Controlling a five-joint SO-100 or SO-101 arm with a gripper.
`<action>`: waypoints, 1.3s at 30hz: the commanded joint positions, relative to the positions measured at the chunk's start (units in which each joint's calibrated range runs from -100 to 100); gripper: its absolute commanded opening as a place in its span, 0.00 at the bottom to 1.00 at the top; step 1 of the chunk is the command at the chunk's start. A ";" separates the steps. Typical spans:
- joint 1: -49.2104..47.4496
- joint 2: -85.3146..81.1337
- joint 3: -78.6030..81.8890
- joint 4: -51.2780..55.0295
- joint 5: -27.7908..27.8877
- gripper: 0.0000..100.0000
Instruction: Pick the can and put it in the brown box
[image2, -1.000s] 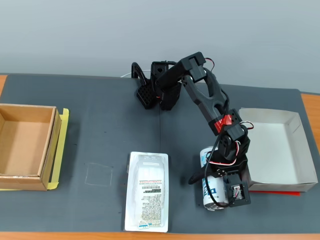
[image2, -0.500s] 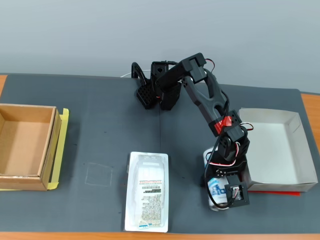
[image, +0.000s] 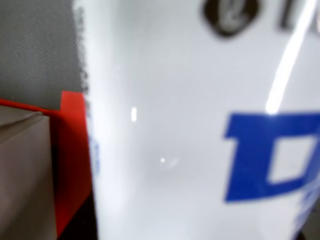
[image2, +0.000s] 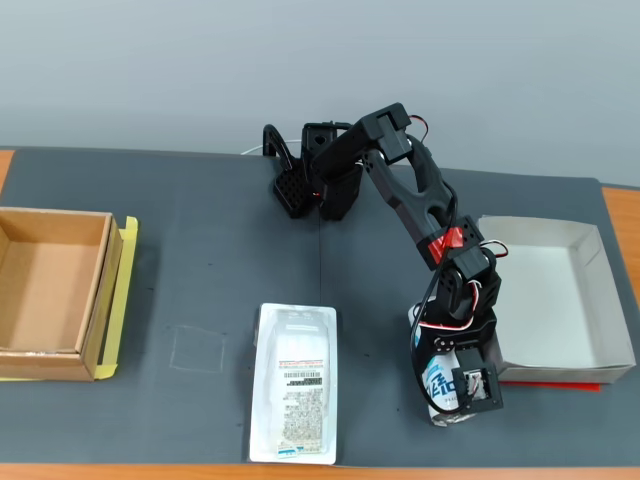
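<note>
Cardboard first: brown box (image2: 50, 285) sits empty, well left of the can (image2: 436, 378), so the drop's all ahead of you. Plastic package (image2: 295, 397) lies between them. Gripper (image2: 447, 388) is right over the can beside the white box (image2: 552, 300); can't tell if it's clamped.

Fixed view: you look from the bench's front edge, high and steeply down, taking in the whole dark bench (image2: 200, 230) and the grey wall behind.

Wrist view: you sit pressed close against the can (image: 175, 130), blurred and filling the frame.

Shared: the can (image2: 437, 385) and the white box's (image2: 560, 300) near corner.
</note>
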 joint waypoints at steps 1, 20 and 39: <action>0.41 -5.32 -1.62 0.33 0.72 0.11; 14.95 -36.66 -1.71 17.41 15.42 0.11; 55.97 -53.35 -3.97 15.85 44.65 0.11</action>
